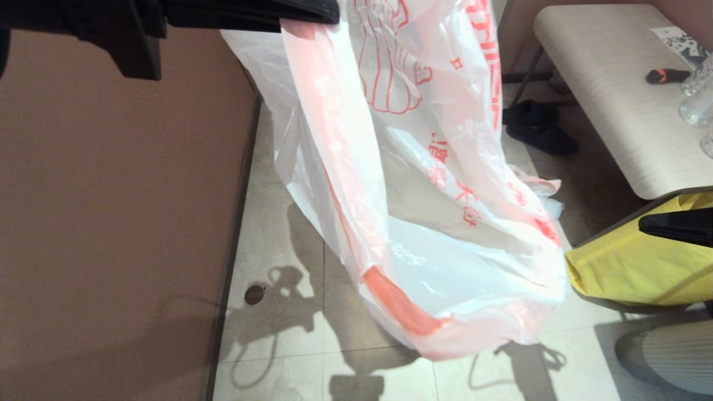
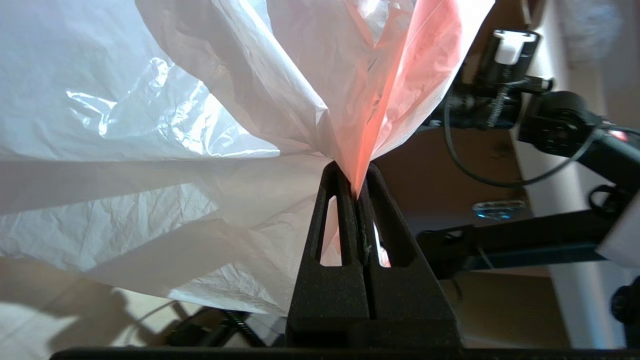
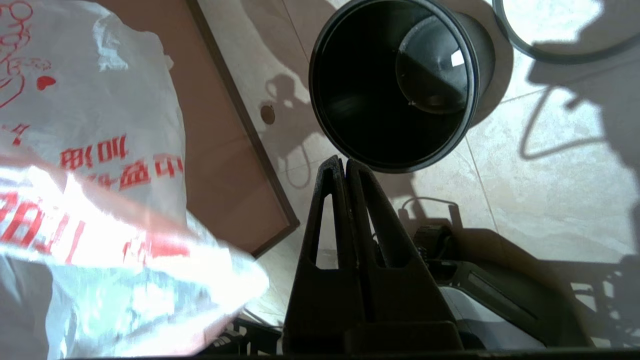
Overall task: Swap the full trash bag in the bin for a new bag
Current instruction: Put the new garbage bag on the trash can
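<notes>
The new bag [image 1: 423, 184], thin white plastic with a pink-red rim band and red print, hangs limp in the middle of the head view. My left gripper [image 1: 326, 16], raised high, is shut on its pink rim; the left wrist view shows that rim pinched between the left gripper [image 2: 354, 172] tips. The bin [image 3: 320, 115], round, black and empty inside, stands on the floor in the right wrist view, just beyond my right gripper [image 3: 344, 162], which is shut with nothing in it. In the head view the bin is hidden. Its grey hoop [image 3: 550, 56] lies on the tiles beside it.
A brown wall panel [image 1: 111, 223] bounds the left side. At the right stand a pale table [image 1: 613, 111] carrying glasses [image 1: 696, 106], a yellow bag [image 1: 624, 267] under my right gripper [image 1: 649, 224], and a black shoe [image 1: 537, 128]. A floor drain [image 1: 254, 294] marks the tiles.
</notes>
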Tool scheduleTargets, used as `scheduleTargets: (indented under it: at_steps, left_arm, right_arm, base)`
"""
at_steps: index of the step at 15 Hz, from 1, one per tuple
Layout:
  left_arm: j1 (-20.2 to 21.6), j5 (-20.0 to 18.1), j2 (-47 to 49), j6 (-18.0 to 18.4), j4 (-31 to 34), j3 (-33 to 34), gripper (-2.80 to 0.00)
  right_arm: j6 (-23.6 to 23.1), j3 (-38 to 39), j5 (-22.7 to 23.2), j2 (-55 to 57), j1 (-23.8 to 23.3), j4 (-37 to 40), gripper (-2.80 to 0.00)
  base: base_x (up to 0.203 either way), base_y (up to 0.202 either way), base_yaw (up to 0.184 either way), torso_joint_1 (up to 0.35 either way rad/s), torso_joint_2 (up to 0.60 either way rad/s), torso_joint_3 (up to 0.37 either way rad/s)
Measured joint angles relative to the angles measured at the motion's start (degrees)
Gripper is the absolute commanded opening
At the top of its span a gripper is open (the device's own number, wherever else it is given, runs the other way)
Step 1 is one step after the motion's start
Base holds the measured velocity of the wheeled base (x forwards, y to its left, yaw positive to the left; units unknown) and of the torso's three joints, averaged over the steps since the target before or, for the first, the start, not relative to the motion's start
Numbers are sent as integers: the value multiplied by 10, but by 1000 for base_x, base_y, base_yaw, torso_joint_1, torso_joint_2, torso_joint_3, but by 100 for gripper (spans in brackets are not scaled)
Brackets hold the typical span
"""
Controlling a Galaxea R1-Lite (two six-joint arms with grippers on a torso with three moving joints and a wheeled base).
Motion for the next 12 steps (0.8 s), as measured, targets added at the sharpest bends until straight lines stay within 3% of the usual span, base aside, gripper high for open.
scheduleTargets:
  at_steps: [2,4,6,10,12]
  left_arm:
    - [27,-59,21,-27,-15,2,-280]
    - [63,-142,46,-59,-58,3,-280]
    - [85,-211,65,-118,-115,3,-280]
    - [138,-308,91,-238,-159,2,-280]
    - [157,-336,108,-262,-160,5,-280]
  right_arm:
    - [3,4,8,9,-1,-19,-280]
    - [19,5,20,11,-1,-21,-280]
    - [31,2,21,2,-5,-37,-280]
    - [32,0,20,-29,-26,-52,-280]
    - [33,0,20,-39,-40,-53,-280]
  base:
    - [0,0,0,0,0,0]
    - [0,0,0,0,0,0]
    - [0,0,0,0,0,0]
    - [0,0,0,0,0,0]
    - [0,0,0,0,0,0]
